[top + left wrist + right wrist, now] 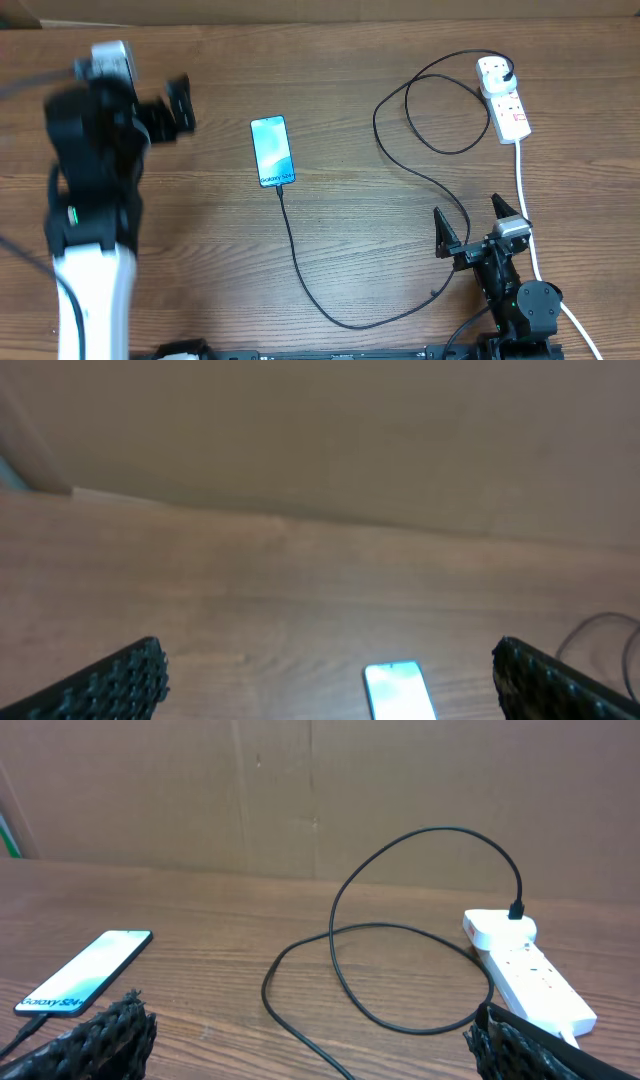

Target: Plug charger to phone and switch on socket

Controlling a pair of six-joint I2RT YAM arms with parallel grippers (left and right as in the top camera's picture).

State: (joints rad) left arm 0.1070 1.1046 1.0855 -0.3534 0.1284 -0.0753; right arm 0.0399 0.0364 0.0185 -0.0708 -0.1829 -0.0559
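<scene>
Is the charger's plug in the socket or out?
In: the charger's white plug sits in the socket, at its end outlet.

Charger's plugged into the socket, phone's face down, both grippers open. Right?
No: the phone lies face up, its blue screen showing in the overhead view. The charger is plugged into the socket, and the left gripper and right gripper are both open.
</scene>
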